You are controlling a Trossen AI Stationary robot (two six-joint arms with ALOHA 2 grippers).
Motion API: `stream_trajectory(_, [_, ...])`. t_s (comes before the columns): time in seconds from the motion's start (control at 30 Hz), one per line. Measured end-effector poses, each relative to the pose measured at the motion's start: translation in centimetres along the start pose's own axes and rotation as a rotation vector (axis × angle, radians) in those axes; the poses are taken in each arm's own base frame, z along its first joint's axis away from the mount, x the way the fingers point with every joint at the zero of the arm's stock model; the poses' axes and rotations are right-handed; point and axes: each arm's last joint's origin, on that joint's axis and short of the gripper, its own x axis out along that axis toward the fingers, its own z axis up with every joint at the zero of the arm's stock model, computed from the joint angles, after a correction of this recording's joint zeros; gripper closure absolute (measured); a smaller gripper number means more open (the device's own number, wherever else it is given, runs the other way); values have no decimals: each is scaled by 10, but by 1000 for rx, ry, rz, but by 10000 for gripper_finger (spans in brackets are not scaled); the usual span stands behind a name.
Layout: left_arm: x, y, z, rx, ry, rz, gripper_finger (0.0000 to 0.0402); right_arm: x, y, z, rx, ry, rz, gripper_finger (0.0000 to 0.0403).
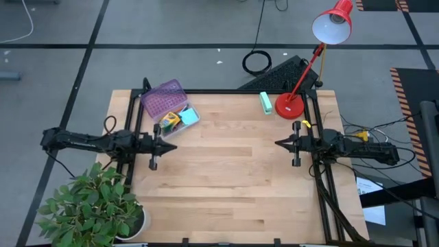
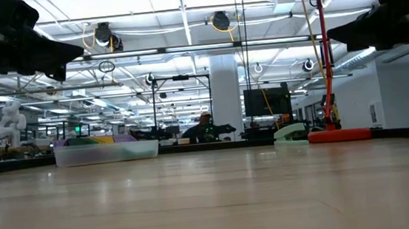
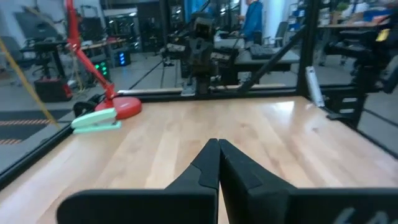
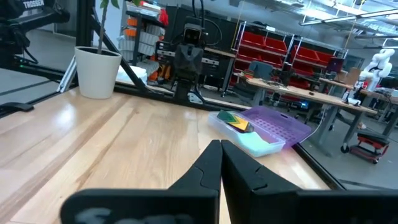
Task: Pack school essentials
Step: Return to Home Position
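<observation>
both pincers are held shut and empty above the desk [image 1: 226, 178] — the left pincer [image 1: 173, 145] at its left edge, the right pincer [image 1: 278, 143] opposite. the small stationery set [image 1: 171, 110] is seen at the far left corner, near the left pincer.

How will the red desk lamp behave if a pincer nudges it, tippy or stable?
Probably tippy if hit high: the red desk lamp carries its shade far out on a long slanted arm, off to one side of its round base. A nudge low on the base would more likely slide it across the smooth wooden table. The mint-green stapler beside it could get bumped.
</observation>
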Motion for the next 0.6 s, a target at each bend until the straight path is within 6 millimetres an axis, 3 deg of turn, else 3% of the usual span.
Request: stream_trajectory(0.6, [-18,-3,3,44,-61,-116,401,0,0,0,0,-3,-1,403])
